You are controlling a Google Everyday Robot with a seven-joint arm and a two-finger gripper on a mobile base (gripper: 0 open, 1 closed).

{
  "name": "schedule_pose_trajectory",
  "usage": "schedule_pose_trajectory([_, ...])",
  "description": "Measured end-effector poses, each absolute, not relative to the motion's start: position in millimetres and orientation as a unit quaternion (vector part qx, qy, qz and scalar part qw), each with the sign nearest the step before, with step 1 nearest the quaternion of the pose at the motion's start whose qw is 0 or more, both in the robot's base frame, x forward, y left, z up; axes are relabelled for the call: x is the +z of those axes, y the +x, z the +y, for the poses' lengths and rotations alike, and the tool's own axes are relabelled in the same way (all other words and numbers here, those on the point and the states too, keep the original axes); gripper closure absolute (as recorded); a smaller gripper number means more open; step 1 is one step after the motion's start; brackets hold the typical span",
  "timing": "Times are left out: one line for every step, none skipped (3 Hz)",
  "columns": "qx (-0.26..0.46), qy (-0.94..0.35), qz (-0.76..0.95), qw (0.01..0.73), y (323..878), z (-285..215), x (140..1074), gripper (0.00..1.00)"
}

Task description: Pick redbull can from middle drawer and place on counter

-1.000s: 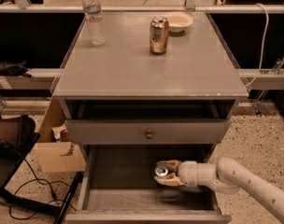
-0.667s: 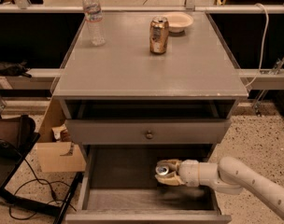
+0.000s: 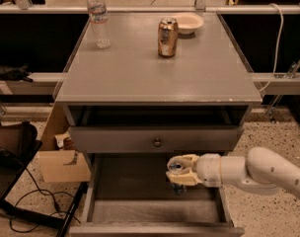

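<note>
Below the counter [image 3: 140,78], toward the right of the open middle drawer [image 3: 125,186], our gripper [image 3: 177,174] clasps the upright redbull can [image 3: 175,165] from the right, so we must lift up, then farther.

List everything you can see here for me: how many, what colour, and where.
redbull can: one, silver top showing, in the middle drawer
middle drawer: one, grey, pulled open at the bottom
counter: one, matte grey, top of the cabinet
gold-copper can: one, upright on the counter, beside the bowl
bowl: one, cream, back of the counter
water bottle: one, clear, back left of the counter
drawer front: one, grey with a round knob, shut, above the open drawer
cardboard box: one, tan, on the floor left of the cabinet
cables: a few, black, floor at left
arm: one, white, reaching in from the right
tool: one, cream, shut around the redbull can inside the middle drawer
</note>
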State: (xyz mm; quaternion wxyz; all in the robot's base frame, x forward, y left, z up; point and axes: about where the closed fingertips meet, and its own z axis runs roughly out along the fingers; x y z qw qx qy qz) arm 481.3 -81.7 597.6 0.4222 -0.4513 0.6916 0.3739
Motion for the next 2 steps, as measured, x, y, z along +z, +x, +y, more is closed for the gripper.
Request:
schedule_pose_trajectory([0.367,-0.444,0.696,0.428,484,-88,700,1.0])
schedule_pose_trajectory([0.354,-0.445,0.689,0.449,500,-93,800,1.0])
